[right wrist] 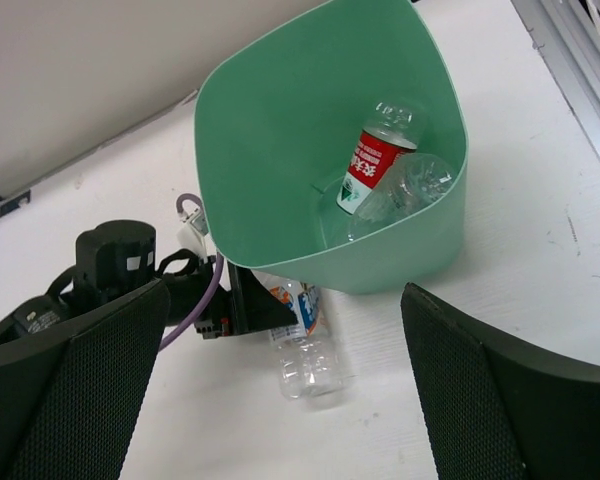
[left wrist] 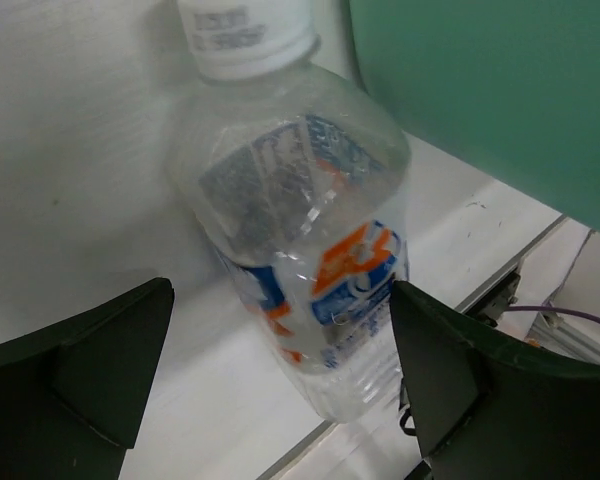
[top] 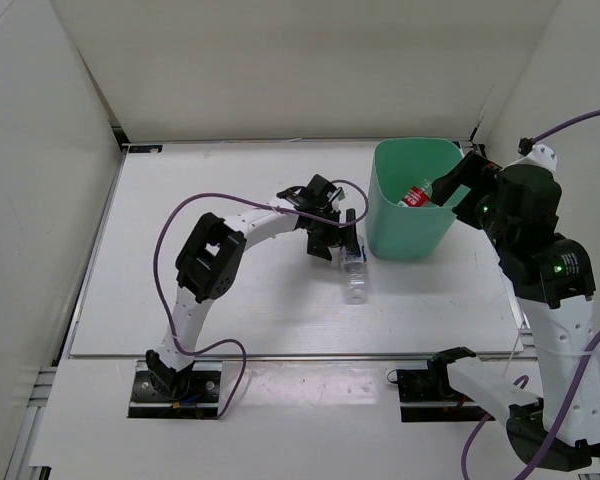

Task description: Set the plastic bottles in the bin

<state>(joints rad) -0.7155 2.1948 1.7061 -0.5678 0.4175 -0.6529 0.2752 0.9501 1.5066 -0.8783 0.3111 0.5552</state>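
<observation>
Dark fingers (left wrist: 90,370) of the left hand (left wrist: 282,300) occupy the lower corners of the left wrist view and are spread wide. Between them, the blue-white labelled bottle (left wrist: 300,250) is seen lying on its side on the bench (top: 230,310), with its white cap (left wrist: 242,35) directed to 12 o'clock in that view. A clear gap is visible at the 9 o'clock finger. Whether the 3 o'clock finger touches the bottle cannot be told. Nothing is pinched by this hand.

In the top view, this bottle is located at 7 o'clock of the bin (top: 405,235), just beside its wall, and the left hand is positioned over the bottle's 12 o'clock end. The bin is stood upright on the bench, toward 2 o'clock from the bench centre.

The right hand (right wrist: 285,290) is held above the bin, at its 3 o'clock rim in the top view. Its fingers (right wrist: 70,400) are spread wide and nothing is gripped.

The inside of the bin is shown in the right wrist view. The red-labelled bottle (right wrist: 375,165) is seen tilted near the bin floor, and an unlabelled bottle (right wrist: 405,190) is laid at its 4 o'clock side, touching it. Both are contained in the bin; the blue-white labelled bottle is outside it.
</observation>
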